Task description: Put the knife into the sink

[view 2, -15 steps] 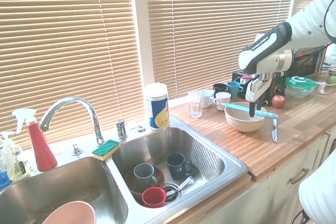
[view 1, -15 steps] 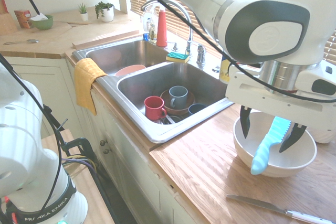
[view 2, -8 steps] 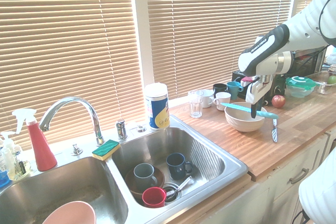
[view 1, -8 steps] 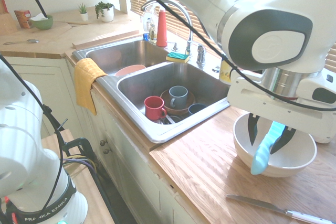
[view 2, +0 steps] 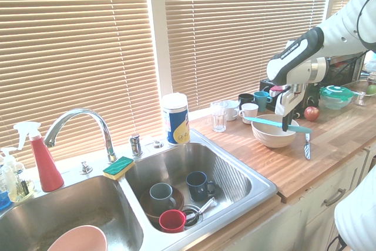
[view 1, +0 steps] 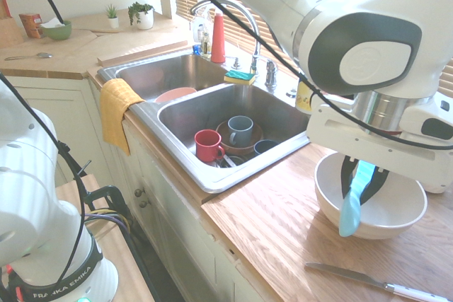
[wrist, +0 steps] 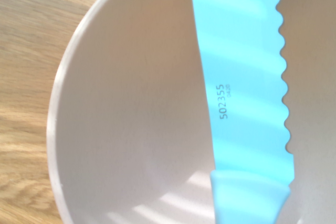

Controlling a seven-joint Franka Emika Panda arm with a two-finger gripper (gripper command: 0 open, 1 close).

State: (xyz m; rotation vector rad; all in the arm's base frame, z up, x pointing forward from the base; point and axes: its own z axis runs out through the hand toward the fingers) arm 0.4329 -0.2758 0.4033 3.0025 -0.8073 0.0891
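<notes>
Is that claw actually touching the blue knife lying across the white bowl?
Touching. In the first exterior view the gripper has its dark fingers closing on both sides of the knife, above the bowl.

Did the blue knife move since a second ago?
A little. The knife still lies across the white bowl, handle over its rim, but it turned slightly with the pincer closing on its handle.

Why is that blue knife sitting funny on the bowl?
The turquoise knife lies tilted across the white bowl, its handle poking over the rim. The end effector is closing around its handle from above. Nothing looks spilled or broken.
</notes>
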